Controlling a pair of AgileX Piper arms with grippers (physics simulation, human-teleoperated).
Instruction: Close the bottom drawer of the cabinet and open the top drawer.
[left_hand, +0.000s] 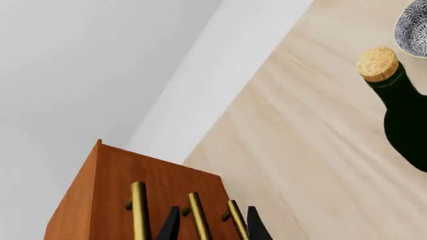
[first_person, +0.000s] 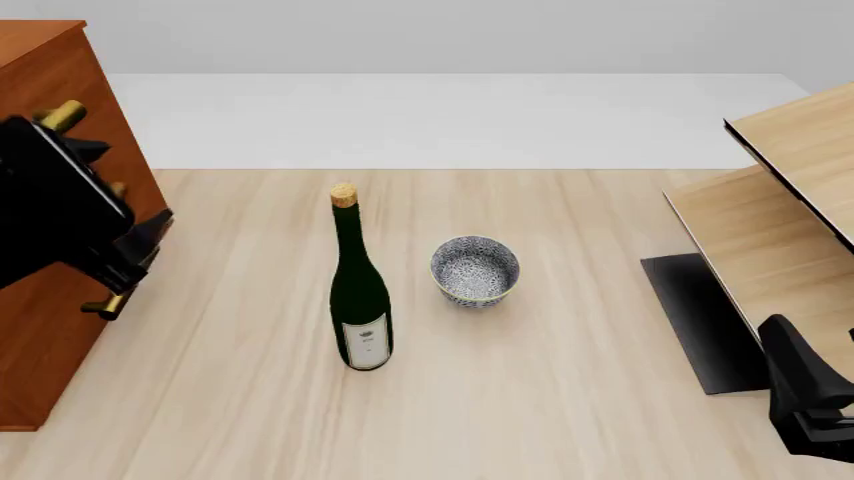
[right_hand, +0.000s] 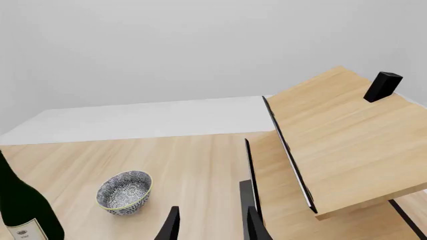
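Reddish-brown wooden cabinet (first_person: 54, 120), table's left edge, all three drawers flush. Left gripper (left_hand: 212, 227): fingers parted around a brass bar handle (left_hand: 199, 216); which drawer, cannot tell. Dark green corked bottle (first_person: 358, 290), patterned bowl (first_person: 474, 270): centre. Right gripper (right_hand: 211, 225): narrowly parted, empty.

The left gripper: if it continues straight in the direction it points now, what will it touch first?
Probably the cabinet. In the left wrist view the left gripper points at the cabinet's front, its fingertips on either side of the brass handles. One handle would likely be met first; depth is unclear.
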